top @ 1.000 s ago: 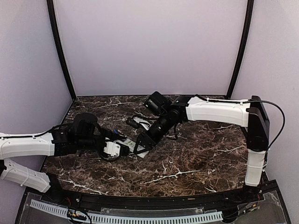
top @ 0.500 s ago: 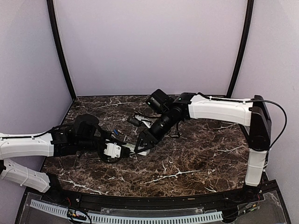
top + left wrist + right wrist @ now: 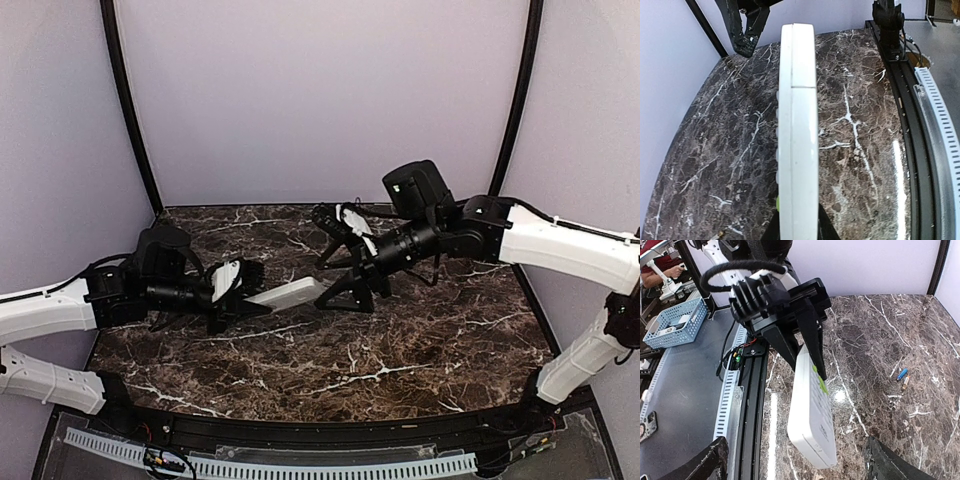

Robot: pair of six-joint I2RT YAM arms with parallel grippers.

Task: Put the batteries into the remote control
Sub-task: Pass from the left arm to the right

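My left gripper point(image 3: 240, 295) is shut on the near end of the white remote control point(image 3: 285, 294) and holds it above the table, tilted, its far end pointing right. In the left wrist view the remote point(image 3: 796, 135) shows edge-on, buttons to the left. My right gripper point(image 3: 332, 272) is open wide just past the remote's far end, apart from it. In the right wrist view the remote point(image 3: 815, 410) hangs between my open fingers point(image 3: 705, 465), button face up-right. Two batteries, one blue point(image 3: 902, 374) and one tan point(image 3: 905, 383), lie on the marble at the right.
The black rail and white cable duct point(image 3: 732, 390) run along the table's near edge. A blue basket point(image 3: 675, 320) stands off the table beyond it. Dark marble point(image 3: 420, 340) lies bare to the right and front.
My left gripper has lifted the remote higher and swung it up to the right. My right arm has pulled back to the right and its gripper now faces the remote's end.
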